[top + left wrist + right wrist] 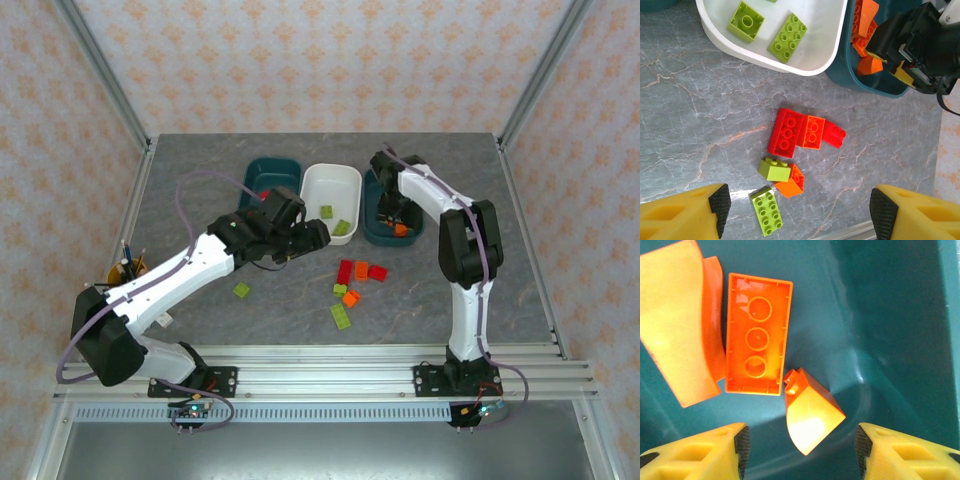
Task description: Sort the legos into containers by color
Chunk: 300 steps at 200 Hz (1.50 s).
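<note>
Three containers stand in a row: a dark teal tub (268, 172), a white tub (330, 185) holding three light green legos (787, 34), and a second teal tub (378, 232). My right gripper (800, 445) is open inside that second tub. An orange sloped lego (812, 415) lies loose between its pads, beside an upturned orange brick (757, 335). My left gripper (799, 207) is open above the loose pile. In the pile are a red brick (786, 131), an orange one (811, 132), a small red one (835, 135), a green block (774, 170) against an orange one (792, 181), and a flat green plate (767, 211).
One green lego (241, 290) lies apart on the table to the left of the pile. A yellow cup of pens (122, 270) stands near the left arm's base. A red piece (262, 193) shows in the left teal tub. The metal rail (320, 360) runs along the near edge.
</note>
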Each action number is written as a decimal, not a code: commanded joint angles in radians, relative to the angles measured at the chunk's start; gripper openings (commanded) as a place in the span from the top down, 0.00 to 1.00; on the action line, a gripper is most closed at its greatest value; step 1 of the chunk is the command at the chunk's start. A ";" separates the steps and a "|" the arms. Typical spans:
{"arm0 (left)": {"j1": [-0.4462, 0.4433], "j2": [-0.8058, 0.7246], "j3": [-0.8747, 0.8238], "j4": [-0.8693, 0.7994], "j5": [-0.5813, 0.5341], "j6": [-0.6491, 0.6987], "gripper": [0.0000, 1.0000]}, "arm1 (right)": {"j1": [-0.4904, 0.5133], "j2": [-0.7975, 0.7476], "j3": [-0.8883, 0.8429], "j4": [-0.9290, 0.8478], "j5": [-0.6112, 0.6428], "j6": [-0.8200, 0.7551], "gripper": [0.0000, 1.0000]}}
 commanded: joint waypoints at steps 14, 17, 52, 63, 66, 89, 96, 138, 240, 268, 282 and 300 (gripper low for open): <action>-0.021 0.050 0.048 -0.038 0.004 0.072 0.26 | 0.035 -0.193 0.033 -0.007 -0.009 -0.033 0.42; -0.024 0.055 0.051 -0.042 0.005 0.080 0.26 | 0.039 -0.210 0.024 0.001 -0.013 -0.037 0.42; -0.073 0.158 0.106 -0.084 0.007 0.157 0.27 | 0.086 -0.511 -0.247 0.184 -0.164 -0.062 0.43; -0.092 0.198 0.122 -0.092 0.002 0.174 0.27 | 0.095 -0.622 -0.370 0.246 -0.229 -0.059 0.43; -0.096 0.208 0.125 -0.093 0.002 0.178 0.28 | 0.101 -0.653 -0.401 0.260 -0.239 -0.056 0.43; -0.128 0.307 0.171 -0.097 0.012 0.216 0.35 | 0.115 -0.876 -0.624 0.314 -0.320 -0.029 0.42; -0.137 0.341 0.191 -0.103 0.018 0.236 0.36 | 0.116 -0.943 -0.679 0.311 -0.339 -0.014 0.42; -0.157 0.507 0.307 -0.196 -0.003 0.339 0.37 | 0.118 -1.188 -0.894 0.250 -0.396 0.054 0.40; -0.158 0.700 0.414 -0.249 -0.023 0.427 0.38 | 0.118 -1.242 -0.940 0.254 -0.370 0.108 0.39; -0.158 0.739 0.446 -0.255 -0.051 0.430 0.44 | 0.117 -1.229 -0.938 0.258 -0.375 0.105 0.39; -0.158 0.755 0.459 -0.259 -0.070 0.428 0.48 | 0.118 -1.225 -0.936 0.259 -0.375 0.103 0.40; -0.158 0.775 0.484 -0.283 -0.099 0.431 0.52 | 0.118 -1.218 -0.930 0.259 -0.375 0.103 0.40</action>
